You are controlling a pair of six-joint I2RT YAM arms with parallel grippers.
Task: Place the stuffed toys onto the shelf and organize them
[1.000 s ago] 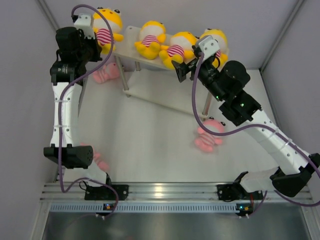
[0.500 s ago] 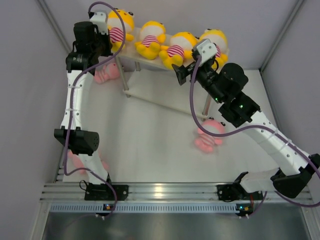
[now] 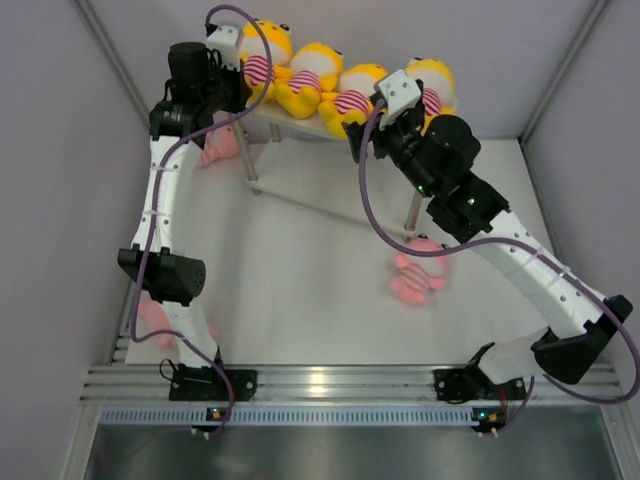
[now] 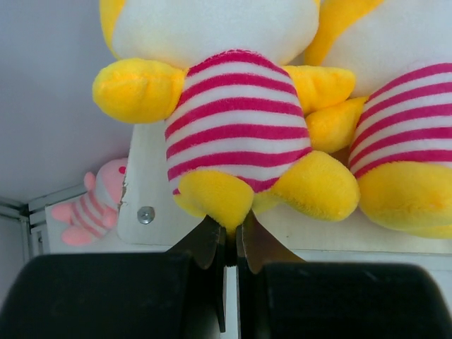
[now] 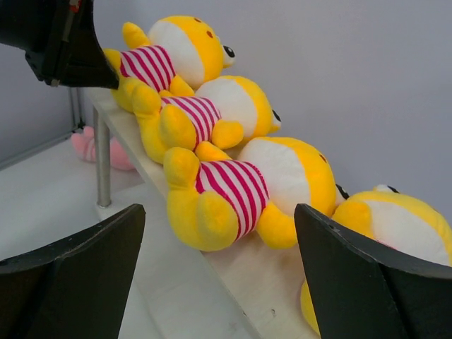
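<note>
Four yellow stuffed toys lie in a row on the top board of the shelf. My left gripper is shut on a foot of the leftmost yellow toy, which lies on the board against the second one. In the left wrist view the jaws pinch that foot of the toy. My right gripper is open and empty just in front of the third yellow toy; in its wrist view the toy lies between the wide-open jaws. The fourth lies at the right end.
One pink toy lies on the table right of centre. Another lies beside the shelf's left legs, also in the left wrist view. A third lies behind the left arm's lower link. Grey walls close in the back and sides.
My left arm has swung right along the shelf, carrying the leftmost yellow toy until it rests against the second one. My right gripper has shifted slightly left and stays open.
</note>
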